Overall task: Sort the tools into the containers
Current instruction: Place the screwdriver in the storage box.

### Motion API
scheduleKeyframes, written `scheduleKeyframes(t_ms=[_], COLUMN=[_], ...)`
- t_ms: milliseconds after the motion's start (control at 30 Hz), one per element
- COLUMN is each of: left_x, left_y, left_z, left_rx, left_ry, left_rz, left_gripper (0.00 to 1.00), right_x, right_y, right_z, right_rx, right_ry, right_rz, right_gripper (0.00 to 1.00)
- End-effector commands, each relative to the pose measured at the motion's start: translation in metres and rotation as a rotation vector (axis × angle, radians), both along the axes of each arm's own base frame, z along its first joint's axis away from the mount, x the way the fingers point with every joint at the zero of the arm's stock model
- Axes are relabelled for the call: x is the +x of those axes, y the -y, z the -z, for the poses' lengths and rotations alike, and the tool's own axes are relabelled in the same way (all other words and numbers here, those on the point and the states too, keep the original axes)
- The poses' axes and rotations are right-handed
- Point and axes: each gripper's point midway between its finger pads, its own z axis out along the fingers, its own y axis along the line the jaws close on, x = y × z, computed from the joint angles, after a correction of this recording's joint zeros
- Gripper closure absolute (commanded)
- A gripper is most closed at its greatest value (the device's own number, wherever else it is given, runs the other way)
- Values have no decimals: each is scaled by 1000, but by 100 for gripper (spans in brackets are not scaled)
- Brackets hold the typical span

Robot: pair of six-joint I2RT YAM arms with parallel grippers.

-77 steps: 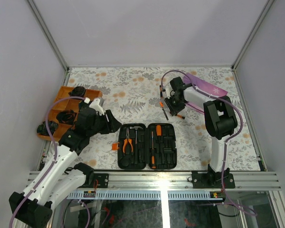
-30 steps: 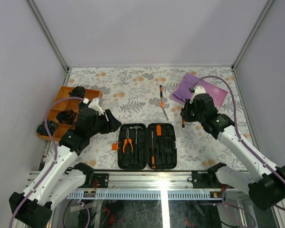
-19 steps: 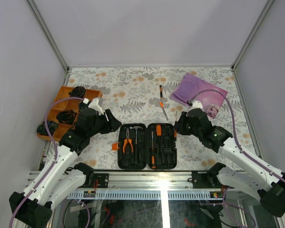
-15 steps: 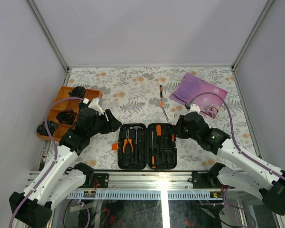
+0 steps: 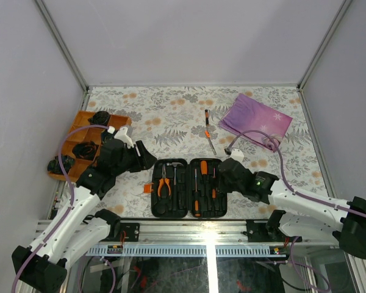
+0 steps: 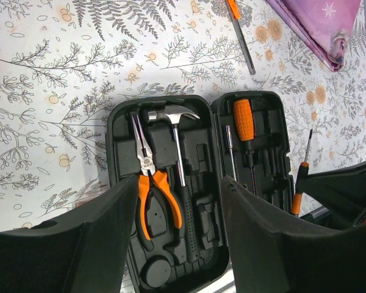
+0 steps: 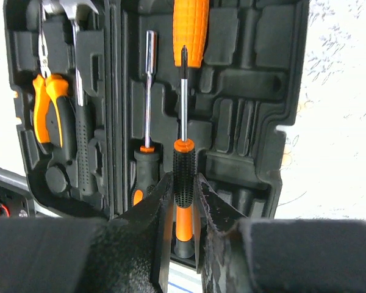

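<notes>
The black tool case [image 5: 215, 204] lies open at the table's near middle. Its left half holds orange-handled pliers [image 6: 151, 189] and a hammer [image 6: 174, 131]. In its right half lie a thick orange-handled screwdriver [image 6: 245, 122] and a thin one [image 7: 147, 97]. My right gripper [image 7: 184, 195] is shut on a small black-and-orange screwdriver [image 7: 183, 168], held just above the case's right half [image 7: 256, 122], shaft pointing away. My left gripper [image 6: 177, 244] hangs open and empty to the left of the case. Another screwdriver [image 5: 208, 129] lies loose on the table behind the case.
An orange divided tray [image 5: 79, 122] with black lumps sits at the left edge, beside my left arm. A purple cloth [image 5: 256, 119] lies at the back right. The metal rail [image 5: 207, 229] runs along the near edge, just below the case.
My right arm has swung from near the purple cloth down to the case's right half, carrying the small screwdriver. The left arm has stayed still.
</notes>
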Motion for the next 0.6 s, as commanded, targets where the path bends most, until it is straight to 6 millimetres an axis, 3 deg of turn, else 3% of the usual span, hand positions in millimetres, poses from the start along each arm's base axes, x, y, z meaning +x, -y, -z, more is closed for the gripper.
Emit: scheduleKeyframes(t_ms=[0, 200, 400, 567], left_x=[4, 4, 4, 5], left_y=[3, 5, 4, 4], left_z=[-7, -4, -3, -1], left_rx=[-9, -4, 1, 5], left_ry=[24, 11, 10, 8], left_rz=[10, 15, 10, 9], left_gripper=[44, 44, 44, 44], right_x=[-6, -20, -21, -14], right_y=[-5, 7, 53, 39], right_z=[8, 26, 31, 18], right_rx=[-7, -50, -189, -124], right_ry=[-10, -41, -22, 21], right_rz=[29, 48, 185, 153], right_gripper=[100, 100, 100, 100])
